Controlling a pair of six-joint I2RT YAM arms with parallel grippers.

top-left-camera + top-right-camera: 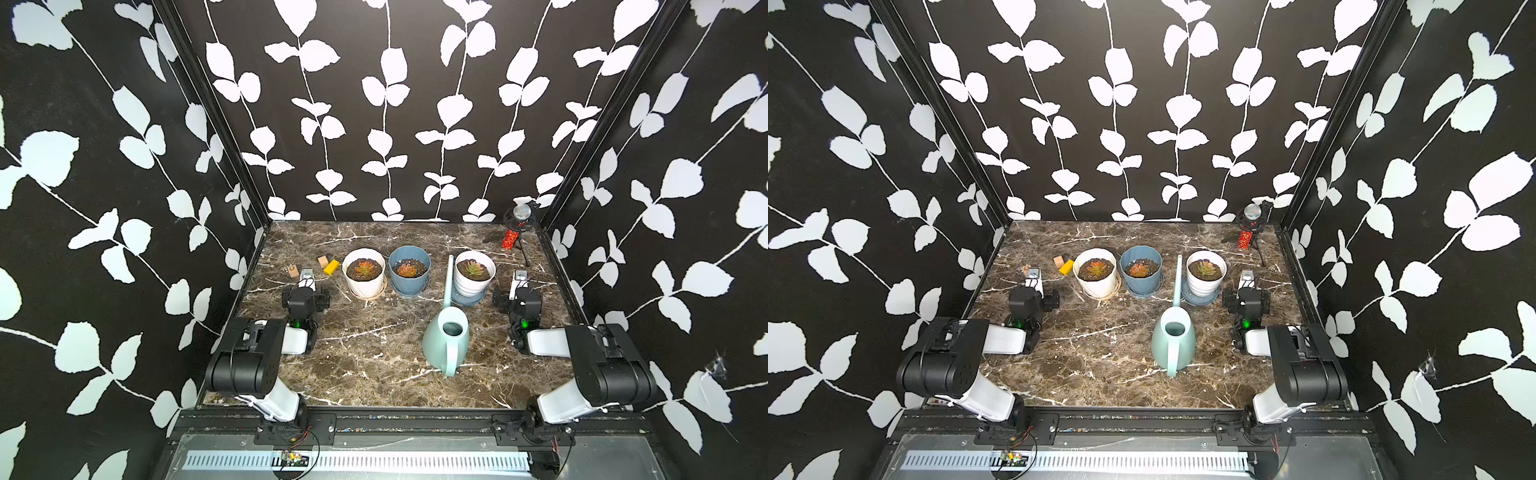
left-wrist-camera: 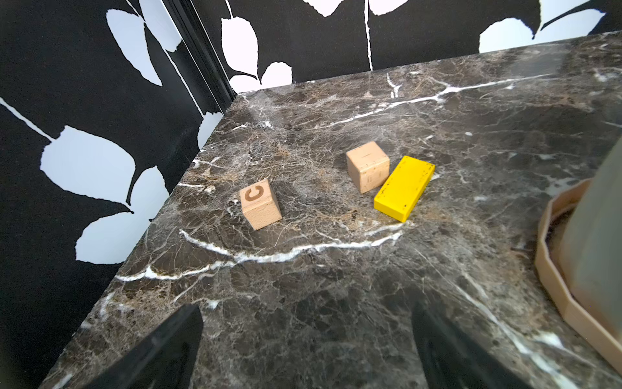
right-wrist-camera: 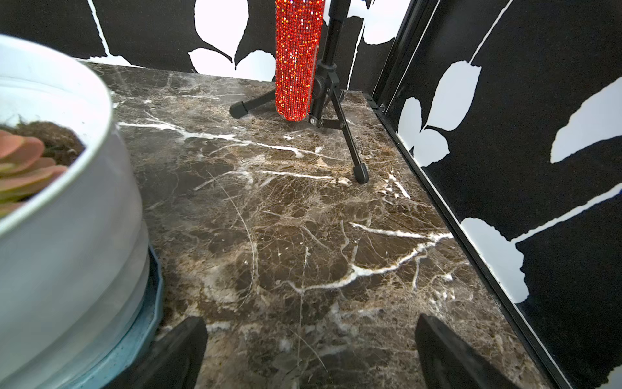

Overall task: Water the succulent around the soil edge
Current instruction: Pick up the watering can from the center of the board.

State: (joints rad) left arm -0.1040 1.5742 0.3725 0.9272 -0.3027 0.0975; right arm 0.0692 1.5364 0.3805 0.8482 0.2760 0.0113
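Two wide-open, empty grippers flank the mint watering can (image 1: pixel 446 338), the right gripper (image 1: pixel 520 276) nearer than the left gripper (image 1: pixel 306 275); its handle-to-spout axis points away from the arms, ending between the blue-potted succulent (image 1: pixel 407 269) and the ribbed-white-potted succulent (image 1: pixel 473 269).

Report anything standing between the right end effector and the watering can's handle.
Nothing visible does. Bare marble lies between the right end effector and the watering can. The ribbed white pot stands beside the end effector, farther back than the can's handle, off that path.
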